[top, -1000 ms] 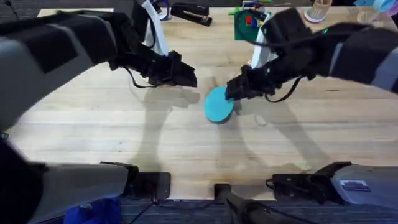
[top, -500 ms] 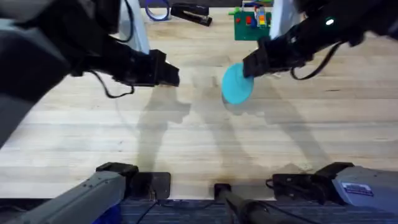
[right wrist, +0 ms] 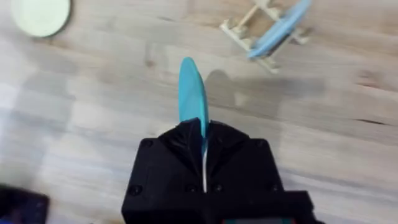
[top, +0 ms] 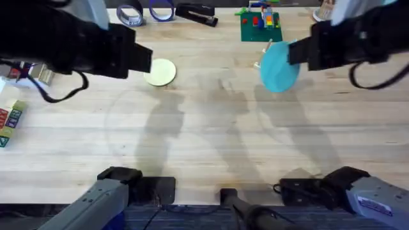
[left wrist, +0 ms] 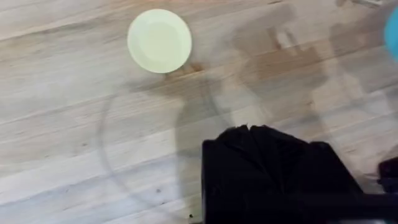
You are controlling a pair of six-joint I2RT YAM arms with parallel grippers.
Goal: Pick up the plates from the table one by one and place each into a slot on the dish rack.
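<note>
My right gripper [top: 295, 55] is shut on the edge of the turquoise plate [top: 278, 68], holding it up off the table [top: 211, 128]. In the right wrist view that plate [right wrist: 191, 92] stands edge-on between my fingers. Beyond it sits the small wooden dish rack [right wrist: 239, 31] with a light blue plate [right wrist: 281, 30] leaning in a slot. In the overhead view the rack [top: 262, 53] peeks out just left of the held plate. A pale yellow plate [top: 160, 71] lies flat on the table, and my left gripper [top: 146, 61] hovers beside it, shut and empty. The yellow plate [left wrist: 160, 40] lies ahead of the left fingers.
At the back edge stand a green brick baseplate [top: 261, 27], two tape rolls [top: 131, 13] and a black stapler [top: 195, 13]. Coloured blocks [top: 9, 118] lie at the far left. The table's middle and front are bare wood.
My right gripper has carried the turquoise plate up and to the right, toward the rack. The left arm has swung left, uncovering the yellow plate.
</note>
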